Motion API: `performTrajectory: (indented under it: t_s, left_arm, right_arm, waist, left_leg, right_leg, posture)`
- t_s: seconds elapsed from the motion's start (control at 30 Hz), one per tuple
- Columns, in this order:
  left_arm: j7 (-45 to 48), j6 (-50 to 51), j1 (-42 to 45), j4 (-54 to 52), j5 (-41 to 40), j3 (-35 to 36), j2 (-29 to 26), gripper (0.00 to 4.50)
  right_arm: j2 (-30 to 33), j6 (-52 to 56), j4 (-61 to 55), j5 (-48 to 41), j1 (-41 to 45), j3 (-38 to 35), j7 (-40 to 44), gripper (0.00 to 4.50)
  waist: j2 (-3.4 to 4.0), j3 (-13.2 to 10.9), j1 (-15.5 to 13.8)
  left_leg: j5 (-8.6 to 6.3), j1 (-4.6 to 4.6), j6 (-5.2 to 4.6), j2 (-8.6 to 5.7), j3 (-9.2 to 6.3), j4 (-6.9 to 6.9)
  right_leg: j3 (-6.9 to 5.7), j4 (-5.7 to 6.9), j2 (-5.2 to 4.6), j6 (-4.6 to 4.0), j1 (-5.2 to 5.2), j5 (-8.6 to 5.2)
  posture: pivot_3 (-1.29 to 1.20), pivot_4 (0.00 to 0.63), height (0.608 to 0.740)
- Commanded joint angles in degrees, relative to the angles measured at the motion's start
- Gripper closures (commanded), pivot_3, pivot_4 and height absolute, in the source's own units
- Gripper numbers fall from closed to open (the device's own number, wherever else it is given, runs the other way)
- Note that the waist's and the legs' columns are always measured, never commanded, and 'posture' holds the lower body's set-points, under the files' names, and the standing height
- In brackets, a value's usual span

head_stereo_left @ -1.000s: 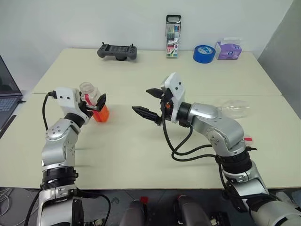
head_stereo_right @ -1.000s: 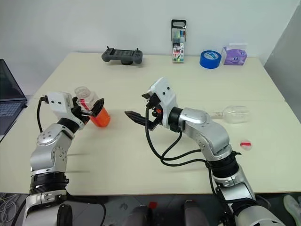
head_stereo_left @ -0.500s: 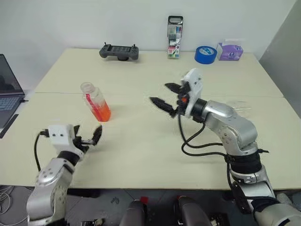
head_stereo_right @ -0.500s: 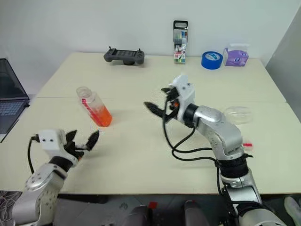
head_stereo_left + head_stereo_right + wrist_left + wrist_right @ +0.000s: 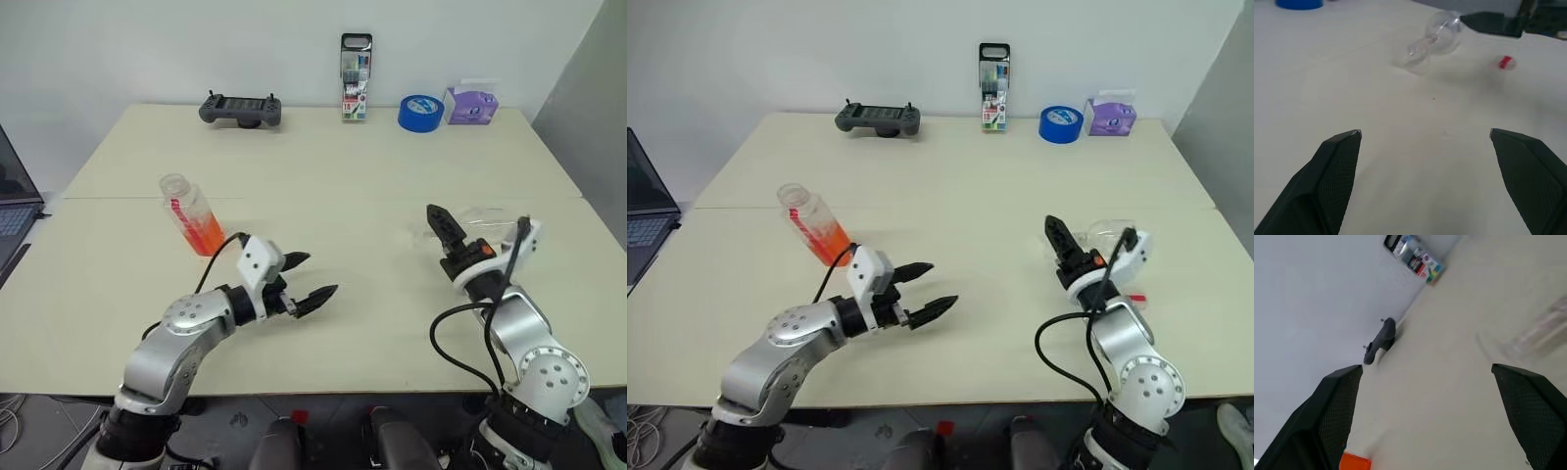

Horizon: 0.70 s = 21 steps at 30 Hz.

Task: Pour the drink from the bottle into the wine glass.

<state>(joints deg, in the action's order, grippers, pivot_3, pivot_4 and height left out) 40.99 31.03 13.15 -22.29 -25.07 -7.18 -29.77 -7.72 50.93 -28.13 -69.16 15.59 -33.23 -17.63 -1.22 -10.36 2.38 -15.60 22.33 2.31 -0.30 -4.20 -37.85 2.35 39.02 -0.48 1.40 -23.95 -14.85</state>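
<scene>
Bottle (image 5: 193, 216) first: the small clear plastic one with a squarish body stands uncapped and upright on the cream-coloured desk (image 5: 323, 186), towards its left edge, with translucent orange-red drink (image 5: 204, 235) filling its lower part and a red stripe down its side. Nothing grips it. The left gripper (image 5: 312, 278), two black fingers spread wide and empty, hovers over the desk's near part, just right of the bottle and apart from it, pointing towards the right edge. The right gripper (image 5: 1091, 240) is also spread wide and empty, raised near the desk's right edge. The clear colourless stemmed wine glass (image 5: 1436, 38) lies on its side just behind that gripper, by the right edge; in the left wrist view its rounded bowl, stem and foot show, with a small red-and-white cap (image 5: 1505, 62) lying on the desk near it. Along the far edge stand a dark grey handheld controller (image 5: 240, 108), an upright pack of coloured markers (image 5: 356, 77), a blue tape roll (image 5: 420, 113) and a purple tissue pack (image 5: 471, 104).
</scene>
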Motion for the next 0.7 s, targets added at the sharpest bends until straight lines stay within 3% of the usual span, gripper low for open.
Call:
performTrajectory:
  t_s: [0.03, 0.27, 0.7]
  left_arm:
    - [2.7, -1.6, 2.6, -0.3, 1.3, -1.8, -0.9, 0.02]
    - [4.2, -1.3, 5.9, 0.8, 2.1, -3.1, 0.1, 0.02]
    - [3.5, -1.4, 7.1, 2.2, 3.6, -3.0, 1.6, 0.02]
  right_arm:
    - [-1.9, -5.1, 3.0, -7.1, -0.9, -0.7, -6.6, 0.0]
    - [-0.3, -12.1, 13.1, -13.9, 1.7, -0.2, -8.1, 0.0]
    - [6.2, -22.2, 36.1, -4.7, 12.6, 1.4, 3.7, 0.0]
  waist:
    - [0.0, 0.0, 0.0]
    - [0.02, 0.0, 0.0]
    - [0.04, 0.0, 0.0]
  left_leg:
    - [0.0, 0.0, 0.0, 0.0, 0.0, 0.0]
    - [0.0, 0.0, -0.01, 0.01, 0.16, -0.01]
    - [0.0, 0.02, -0.02, 0.01, 0.36, -0.02]
  right_leg:
    - [0.0, -0.01, 0.01, 0.0, 0.01, 0.0]
    - [0.0, -0.03, 0.06, 0.0, 0.01, 0.0]
    - [0.02, -0.03, 0.08, 0.0, -0.02, 0.0]
  posture:
    - [0.0, 0.15, 0.74]
    - [0.0, 0.15, 0.74]
    - [0.0, 0.15, 0.74]
